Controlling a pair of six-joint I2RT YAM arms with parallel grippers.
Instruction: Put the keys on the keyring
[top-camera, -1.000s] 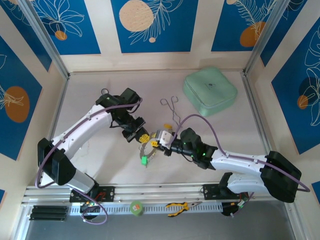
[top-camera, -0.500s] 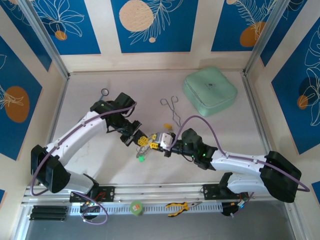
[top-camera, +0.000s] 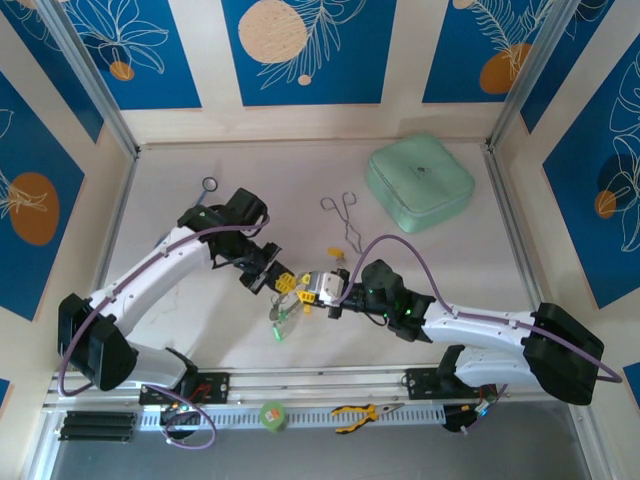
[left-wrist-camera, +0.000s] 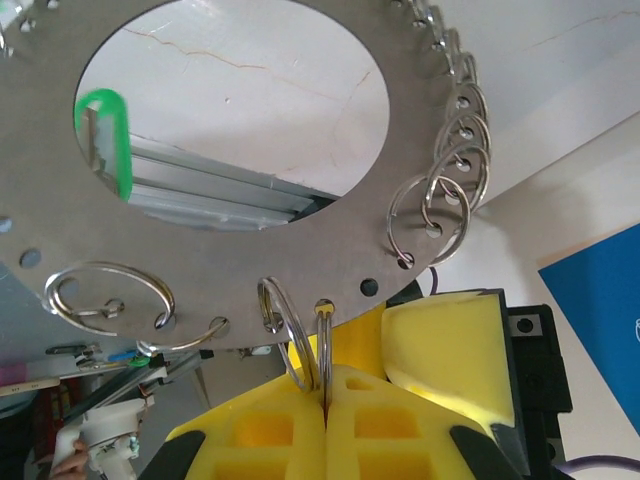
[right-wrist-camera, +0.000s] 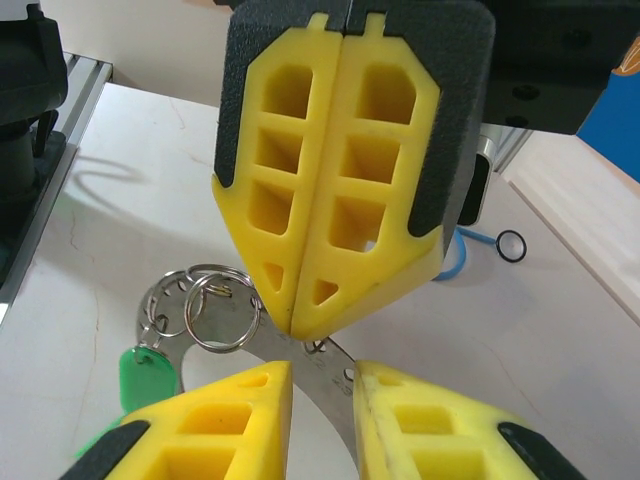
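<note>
**L clamped on split ring, R part open around rim**

Your left gripper (left-wrist-camera: 325, 385) is fully closed. Its yellow pads (left-wrist-camera: 270, 430) meet w/ a small split ring on the keyring's rim pinched between the tips, just beside a couple of others. From that pinch the flat plate runs away from the fingers, its broad face turned to the L wrist cam. The green key (left-wrist-camera: 108, 140) hangs at the far rim, opposite the grip, and you see it through the centre hole. In the top view the ring's long line goes from the pinch toward the near edge of the table (top-camera: 450, 270), w/ the green key at the low end. The ring looks held clear of the surface.

Your right gripper (right-wrist-camera: 322, 372) faces the L one nearly tip to tip. Its pads (right-wrist-camera: 210, 430) stand partly apart w/ a strip of ring rim in the gap. Can't tell if either pad touches it.
</note>
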